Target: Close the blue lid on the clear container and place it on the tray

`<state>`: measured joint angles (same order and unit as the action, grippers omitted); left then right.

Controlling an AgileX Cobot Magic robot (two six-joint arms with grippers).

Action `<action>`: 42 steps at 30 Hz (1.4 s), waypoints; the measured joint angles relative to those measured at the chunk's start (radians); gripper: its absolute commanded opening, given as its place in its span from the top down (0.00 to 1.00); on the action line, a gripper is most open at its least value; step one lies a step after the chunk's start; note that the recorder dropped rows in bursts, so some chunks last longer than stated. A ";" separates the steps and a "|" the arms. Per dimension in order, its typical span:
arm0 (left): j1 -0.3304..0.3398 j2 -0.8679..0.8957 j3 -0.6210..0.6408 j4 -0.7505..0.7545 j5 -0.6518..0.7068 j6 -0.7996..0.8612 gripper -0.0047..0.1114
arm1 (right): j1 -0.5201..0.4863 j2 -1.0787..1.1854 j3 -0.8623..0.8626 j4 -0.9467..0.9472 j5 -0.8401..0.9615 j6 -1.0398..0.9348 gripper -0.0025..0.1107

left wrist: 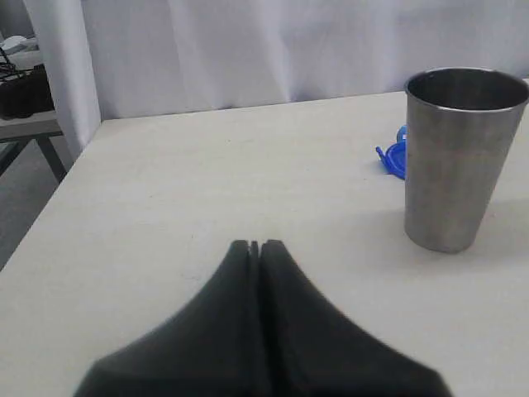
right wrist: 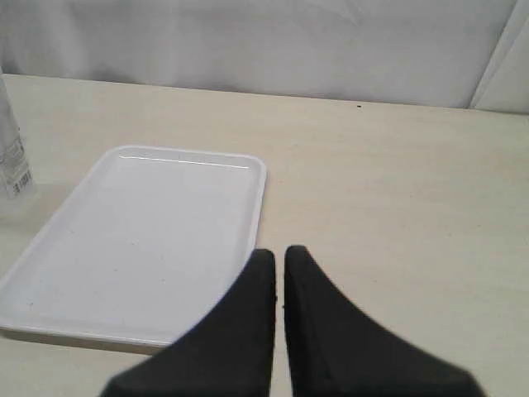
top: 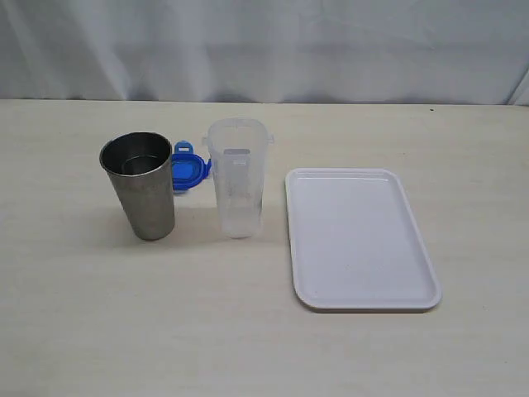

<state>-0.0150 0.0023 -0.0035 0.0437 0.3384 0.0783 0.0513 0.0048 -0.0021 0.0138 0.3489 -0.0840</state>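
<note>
The clear container [top: 238, 175] stands upright and uncovered in the middle of the table; one edge of it [right wrist: 10, 149] shows in the right wrist view. Behind it, between it and a steel cup, lies the blue lid [top: 188, 169], peeking past the cup as a blue sliver [left wrist: 395, 155] in the left wrist view. The white tray [top: 357, 238] lies bare to the right of the container. My left gripper [left wrist: 255, 245] is shut on nothing, well short of the cup. My right gripper [right wrist: 279, 251] is shut, holding nothing, beside the tray's near corner [right wrist: 248, 248]. Neither arm shows in the exterior view.
A shiny steel cup [top: 140, 186] stands upright left of the container, partly hiding the lid. A white curtain [top: 264, 50] backs the table. In the left wrist view the table's edge [left wrist: 50, 198] drops off beside a dark stand [left wrist: 25, 99].
</note>
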 measured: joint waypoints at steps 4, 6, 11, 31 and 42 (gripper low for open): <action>0.000 0.000 0.000 -0.003 -0.050 0.000 0.96 | 0.000 0.000 0.000 0.000 0.000 0.000 0.94; 0.000 0.000 0.000 -0.007 -0.100 0.000 0.96 | 0.000 0.000 0.000 0.000 0.000 0.000 0.94; 0.000 0.000 0.000 -0.007 -0.263 0.000 0.96 | 0.000 0.000 0.000 0.000 0.000 0.000 0.94; 0.000 0.077 0.000 0.011 -0.782 -0.359 0.15 | 0.000 0.000 0.000 0.000 0.000 0.000 0.94; 0.000 0.457 0.000 0.161 -1.009 -0.362 0.14 | 0.000 0.000 0.000 0.000 0.000 0.000 0.94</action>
<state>-0.0150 0.4595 -0.0035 0.2047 -0.6708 -0.2840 0.0513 0.0048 -0.0021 0.0138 0.3489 -0.0840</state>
